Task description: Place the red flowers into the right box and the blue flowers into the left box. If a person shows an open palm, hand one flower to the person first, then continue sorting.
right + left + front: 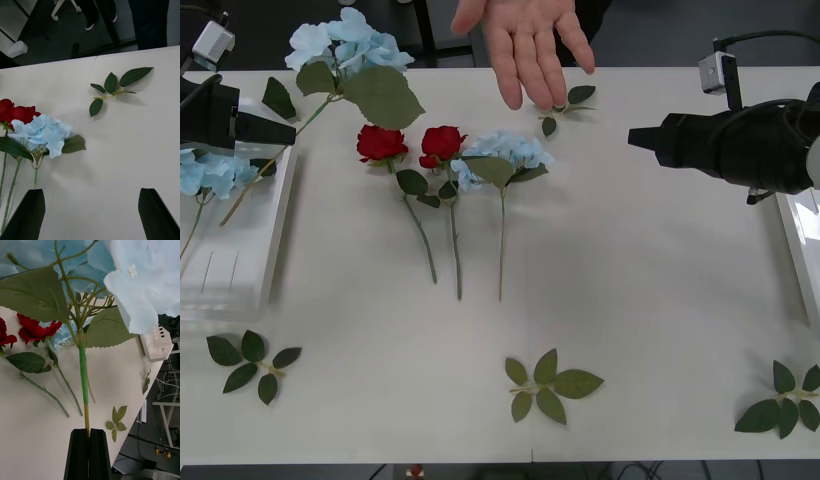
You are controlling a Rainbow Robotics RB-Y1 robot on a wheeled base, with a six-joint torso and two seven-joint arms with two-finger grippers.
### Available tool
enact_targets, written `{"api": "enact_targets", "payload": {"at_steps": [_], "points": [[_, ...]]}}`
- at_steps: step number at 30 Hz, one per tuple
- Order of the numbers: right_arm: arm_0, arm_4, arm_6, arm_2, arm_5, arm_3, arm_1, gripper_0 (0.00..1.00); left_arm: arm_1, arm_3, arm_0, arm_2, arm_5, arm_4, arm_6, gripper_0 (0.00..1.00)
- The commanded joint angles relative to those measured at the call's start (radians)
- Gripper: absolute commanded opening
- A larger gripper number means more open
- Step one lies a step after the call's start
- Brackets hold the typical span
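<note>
My left gripper (286,132) is shut on the stem of a blue flower (348,48) and holds it above the table's left side, beside the left box (268,250). In the left wrist view the black fingers (89,453) pinch the green stem below the pale blue head (131,281). Another blue flower (202,172) lies in the left box. Two red flowers (381,143) (442,142) and a blue flower (506,150) lie mid-table. A person's hand (525,45) is held out open over the far edge. My right gripper (635,137) hovers open at the right, near the right box (798,240).
Loose green leaf sprigs lie at the front left (250,362), front middle (548,385), front right (785,400) and under the person's hand (565,105). The right wrist view shows the mid-table blue flower (41,135), the roses (15,111) and a sprig (114,87).
</note>
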Motion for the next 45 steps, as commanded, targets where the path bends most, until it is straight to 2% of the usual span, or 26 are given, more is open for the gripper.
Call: {"api": "enact_targets", "payload": {"at_steps": [1,21,29,35,45], "points": [[-0.018,-0.002,-0.021,-0.013,0.001,-0.034,-0.002,0.72,0.017,0.001,0.0,0.016,0.008,0.003,-0.061,0.0],[-0.017,0.008,-0.005,-0.013,-0.002,-0.036,-0.003,0.72,0.004,-0.001,-0.002,0.016,0.011,0.028,-0.07,0.0],[-0.017,0.013,-0.002,-0.013,-0.004,-0.036,-0.003,0.72,-0.113,0.042,0.0,0.017,0.03,0.29,-0.185,0.0],[-0.018,0.013,0.002,-0.014,-0.004,-0.036,-0.003,0.72,-0.202,0.082,0.018,0.089,0.054,0.293,-0.265,0.0],[-0.018,0.016,0.005,-0.014,-0.005,-0.036,-0.003,0.72,-0.372,0.065,0.087,0.303,0.077,0.293,-0.366,0.0]]}}
